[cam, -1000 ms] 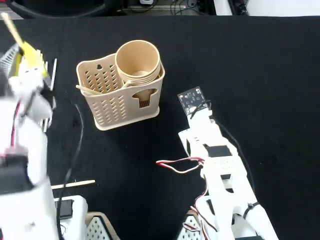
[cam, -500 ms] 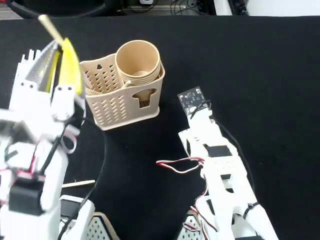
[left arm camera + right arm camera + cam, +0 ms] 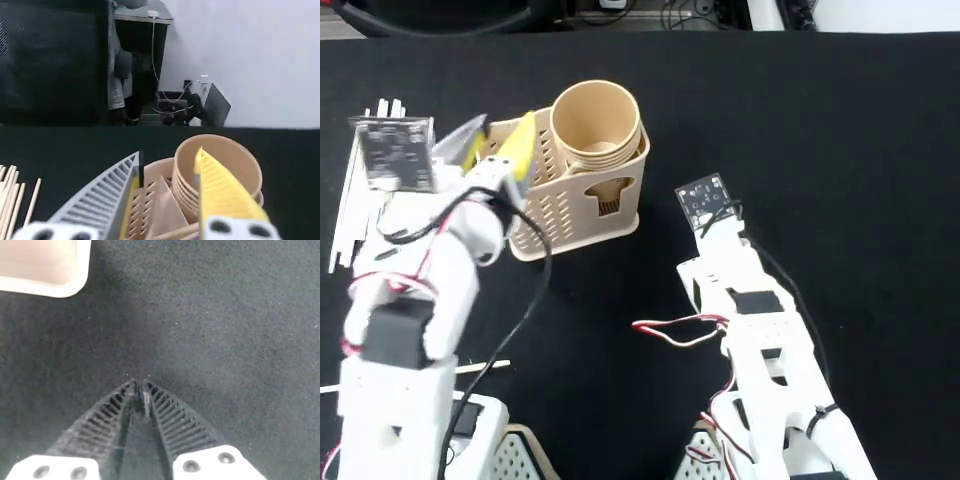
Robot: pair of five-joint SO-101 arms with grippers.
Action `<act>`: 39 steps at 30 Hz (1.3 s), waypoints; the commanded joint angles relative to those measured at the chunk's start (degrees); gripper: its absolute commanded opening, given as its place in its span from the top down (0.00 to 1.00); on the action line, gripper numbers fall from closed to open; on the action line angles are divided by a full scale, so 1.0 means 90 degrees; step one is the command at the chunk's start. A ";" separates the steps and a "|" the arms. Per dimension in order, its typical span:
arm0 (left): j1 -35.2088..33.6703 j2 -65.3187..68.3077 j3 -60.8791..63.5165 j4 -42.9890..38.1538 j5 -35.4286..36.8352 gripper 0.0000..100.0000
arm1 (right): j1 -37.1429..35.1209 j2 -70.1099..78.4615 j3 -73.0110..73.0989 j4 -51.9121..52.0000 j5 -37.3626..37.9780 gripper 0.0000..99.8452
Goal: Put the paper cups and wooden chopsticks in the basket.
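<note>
The beige slotted basket (image 3: 565, 205) stands mid-table with a stack of paper cups (image 3: 595, 118) in its right half. My left gripper (image 3: 505, 125) hovers over the basket's left half, open, with nothing between its grey and yellow fingers. In the left wrist view that gripper (image 3: 169, 152) spreads above the cups (image 3: 220, 160) and a wooden chopstick (image 3: 172, 233) lying in the basket (image 3: 152, 200). My right gripper (image 3: 137, 382) is shut and empty, low over the black cloth, just right of the basket (image 3: 45, 270).
Several loose wooden chopsticks (image 3: 342, 225) lie at the table's left edge, and they show again past the left gripper (image 3: 10, 200). One chopstick (image 3: 480, 367) rests near the left arm's base. The right arm (image 3: 745, 300) stretches along the table's centre-right.
The left arm swung right from the table's left edge to above the basket. The chopstick it carried upright no longer sticks out of its fingers. The right arm stayed still.
</note>
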 commanded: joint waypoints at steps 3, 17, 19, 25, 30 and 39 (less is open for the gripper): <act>-0.1216 0.0088 -0.1558 0.1700 0.0440 0.80 | -0.0049 -0.0190 -0.0034 -0.0117 0.0049 0.99; -0.4400 0.0117 -0.0845 0.3995 -0.1348 0.81 | -0.0068 -0.0190 -0.0034 -0.0127 0.0049 0.99; -0.4576 0.0244 -0.0405 0.4005 -0.1709 0.81 | -0.0068 -0.0190 -0.0034 -0.0127 0.0049 0.99; -0.5162 0.1016 0.0405 0.3976 -0.2432 0.81 | -0.0049 -0.0181 0.0103 -0.0420 0.0049 0.99; -0.6198 0.1504 0.0737 0.4015 -0.2442 0.81 | -0.0068 -0.0181 0.0132 -0.0479 0.0049 0.99; -0.8396 0.1416 0.2154 0.3907 -0.2452 0.80 | -0.0078 -0.0161 0.0132 -0.0488 0.0049 0.99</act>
